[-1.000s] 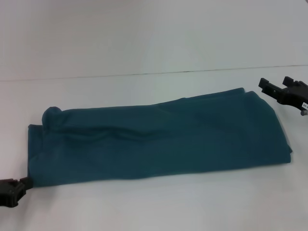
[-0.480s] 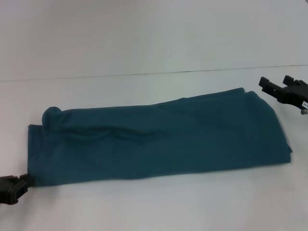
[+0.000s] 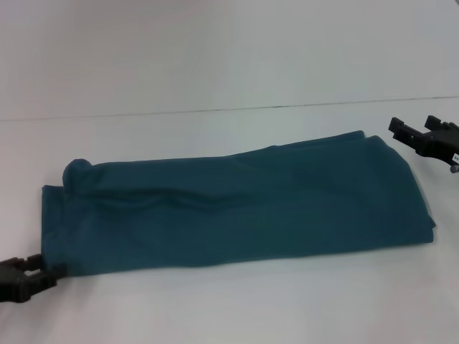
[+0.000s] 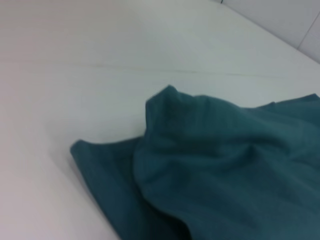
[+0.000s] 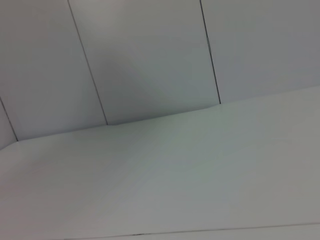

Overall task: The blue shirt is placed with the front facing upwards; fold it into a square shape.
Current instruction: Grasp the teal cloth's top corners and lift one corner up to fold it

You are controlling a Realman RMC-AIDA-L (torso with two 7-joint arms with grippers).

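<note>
Nearest to the robot, the left gripper (image 3: 32, 276) is sitting low on the white table (image 3: 229, 308), right at the near left corner of the blue shirt (image 3: 237, 215); its dark fingertips are reaching to the cloth's edge, but I cannot tell whether they are parted, closed or pinching the fabric. The one shirt is lying across the middle of the table as a long folded band, running from the robot's left to its right, with only plain teal cloth showing on top. The left end is bunching into a small raised lump at its far corner, and a soft ridge is running along the band's length. In the left wrist view the same shirt (image 4: 225, 170) is lying rumpled, one layer overlapping another on the bare tabletop. Farther off to the right, the right gripper (image 3: 423, 136) is hanging just beyond the shirt's far right corner, its two black fingers standing spread apart and holding nothing. Behind it all, a thin dark seam is crossing the surface, and pale wall panels (image 5: 150, 60) split by dark vertical joints are rising at the table's far edge.
</note>
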